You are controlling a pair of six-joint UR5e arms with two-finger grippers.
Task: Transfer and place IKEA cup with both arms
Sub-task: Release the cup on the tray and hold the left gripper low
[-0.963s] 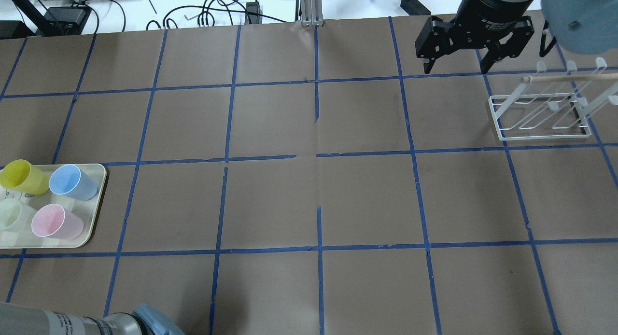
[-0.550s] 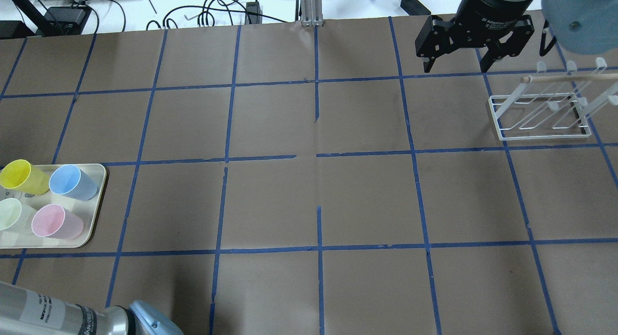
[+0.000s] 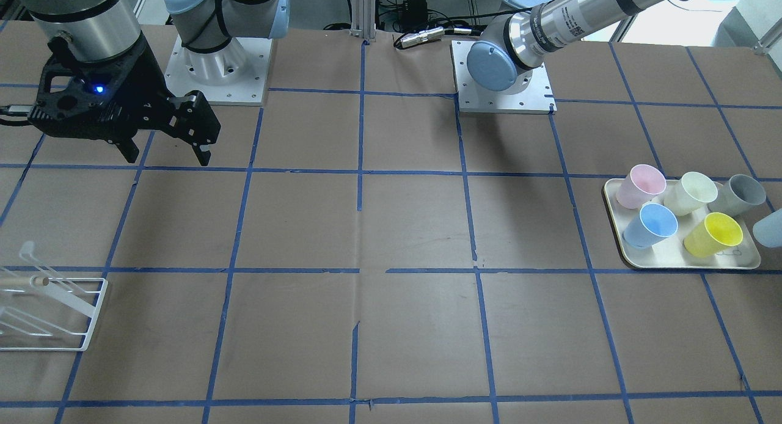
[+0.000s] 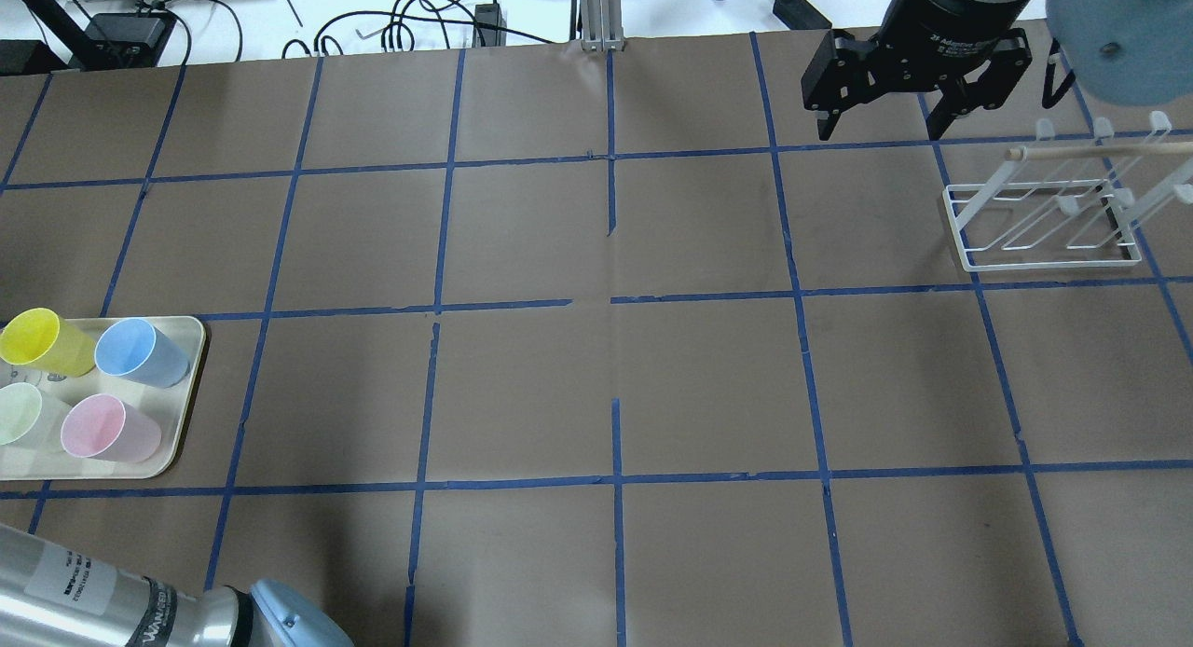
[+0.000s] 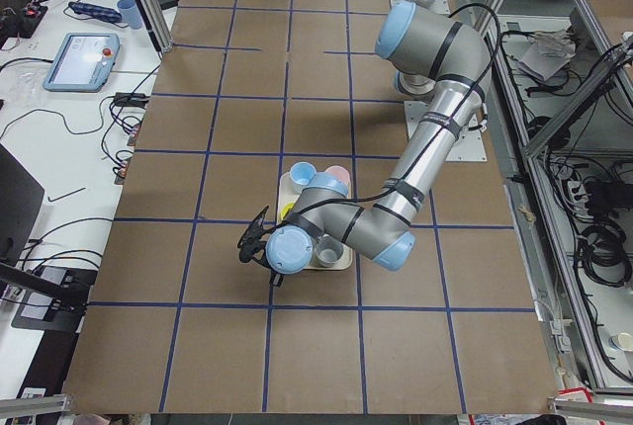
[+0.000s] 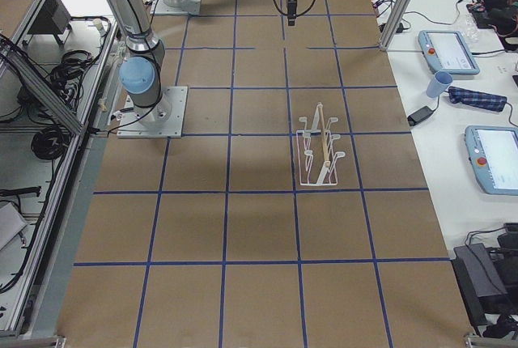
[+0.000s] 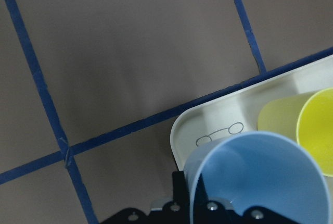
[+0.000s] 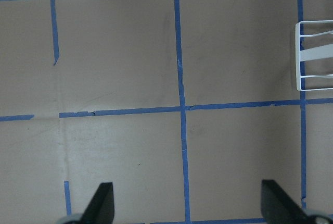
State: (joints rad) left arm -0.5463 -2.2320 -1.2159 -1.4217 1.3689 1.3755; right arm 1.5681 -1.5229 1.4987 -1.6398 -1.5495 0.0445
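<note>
The pale light-blue IKEA cup (image 7: 260, 177) fills the bottom of the left wrist view, close to the camera and above the tray's corner. It also shows at the right edge of the front-facing view (image 3: 771, 227), just beyond the tray. My left gripper (image 5: 255, 242) is shut on it; its fingers are hidden behind the cup. My right gripper (image 4: 876, 130) is open and empty above the far right of the table, also in the front-facing view (image 3: 165, 156) and its wrist view (image 8: 187, 203).
A cream tray (image 4: 191, 386) holds a yellow cup (image 4: 37, 337), a deeper blue cup (image 4: 140, 351), a pink cup (image 4: 107, 428), a pale green cup (image 4: 19, 414) and a grey cup (image 3: 740, 193). A white wire rack (image 4: 1044, 223) stands at the far right.
My left arm's forearm at the overhead view's bottom left has come further into the frame. The right gripper has stayed almost still.
</note>
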